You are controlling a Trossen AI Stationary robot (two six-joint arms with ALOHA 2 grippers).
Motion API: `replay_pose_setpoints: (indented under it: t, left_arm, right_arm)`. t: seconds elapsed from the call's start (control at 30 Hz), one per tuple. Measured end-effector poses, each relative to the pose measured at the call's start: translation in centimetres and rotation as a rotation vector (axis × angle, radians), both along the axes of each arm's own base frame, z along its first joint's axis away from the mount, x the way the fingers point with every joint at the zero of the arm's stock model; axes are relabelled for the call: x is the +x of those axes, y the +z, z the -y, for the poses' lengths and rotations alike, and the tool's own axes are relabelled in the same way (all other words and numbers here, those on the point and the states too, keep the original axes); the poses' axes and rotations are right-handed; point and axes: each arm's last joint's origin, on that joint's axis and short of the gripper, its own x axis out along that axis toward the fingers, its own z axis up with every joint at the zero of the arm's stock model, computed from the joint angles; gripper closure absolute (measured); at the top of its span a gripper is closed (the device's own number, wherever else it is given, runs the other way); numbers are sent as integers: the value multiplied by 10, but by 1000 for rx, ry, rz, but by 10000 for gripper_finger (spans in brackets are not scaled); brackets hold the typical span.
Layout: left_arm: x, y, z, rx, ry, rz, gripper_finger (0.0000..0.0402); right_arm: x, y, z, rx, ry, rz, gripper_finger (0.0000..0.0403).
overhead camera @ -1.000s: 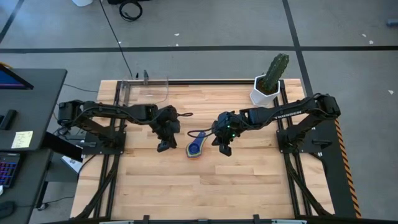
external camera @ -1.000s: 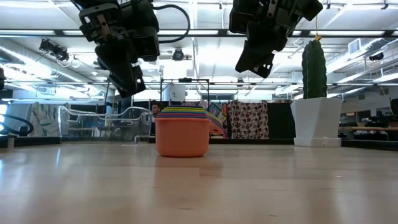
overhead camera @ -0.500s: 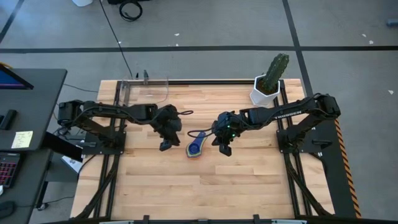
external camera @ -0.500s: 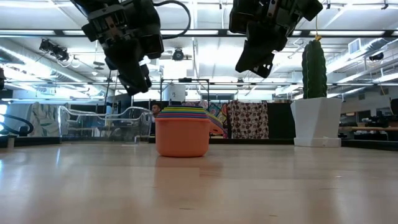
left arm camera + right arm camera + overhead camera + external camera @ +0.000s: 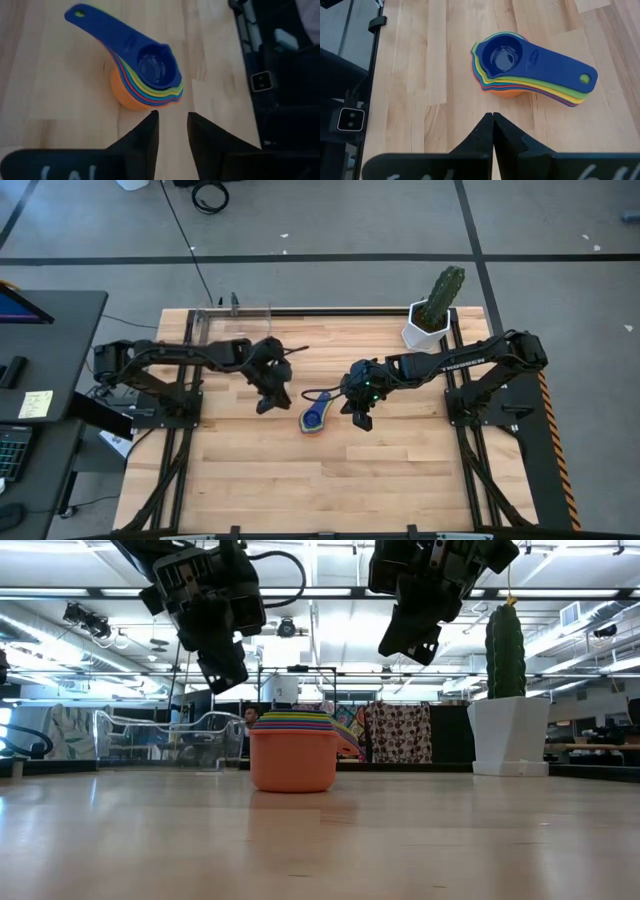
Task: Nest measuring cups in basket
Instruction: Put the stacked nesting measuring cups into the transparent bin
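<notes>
The measuring cups (image 5: 314,416) are nested in one stack, the dark blue cup (image 5: 152,62) innermost and the orange cup (image 5: 293,765) outermost, its base on the wooden table. Their handles (image 5: 560,70) fan out together. My left gripper (image 5: 267,402) hovers to the left of the stack, above the table, and is open with nothing between its fingers (image 5: 172,120). My right gripper (image 5: 360,420) hovers to the right of the stack and is shut (image 5: 493,116). The clear basket (image 5: 232,325) stands at the table's far left, with no cup in it.
A white pot with a green cactus (image 5: 432,315) stands at the far right corner. Dark frame rails run along the table's left and right sides (image 5: 470,440). Bare wood lies in front of the stack toward the near edge (image 5: 320,480).
My left gripper has swung a little toward the table's right and far side, closer to the stack of cups, staying above the table. The cups and my right gripper have kept still.
</notes>
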Motion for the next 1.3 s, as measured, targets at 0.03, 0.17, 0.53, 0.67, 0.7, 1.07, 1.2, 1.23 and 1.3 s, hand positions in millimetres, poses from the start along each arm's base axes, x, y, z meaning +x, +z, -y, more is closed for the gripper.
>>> replay_pose_setpoints:
  t: [0.03,0.17,0.53,0.67,0.7,1.07,1.2,1.23,1.3]
  left_arm:
    - [1,-1,-2,-3,3,5,290]
    - [5,-7,-9,-47,-10,20,257]
    - [18,-24,-29,-176,-48,82,155]
    - [19,-29,-32,-208,-40,74,136]
    - [20,-30,-33,-209,-40,74,132]
    - [31,-49,-37,-228,-54,90,108]
    - [33,-58,-37,-249,-40,54,101]
    - [34,-59,-38,-251,-38,54,99]
    - [36,-62,-39,-248,-39,69,96]
  right_arm:
    - [0,0,0,0,0,0,387]
    - [0,0,0,0,0,1,387]
    - [7,7,0,4,0,107,387]
    - [11,12,0,6,0,167,387]
    - [12,13,0,7,0,184,387]
    - [20,25,-1,13,0,338,387]
    - [21,28,-1,14,0,369,387]
    - [22,29,-1,14,0,377,387]
    - [22,30,-1,14,0,386,387]
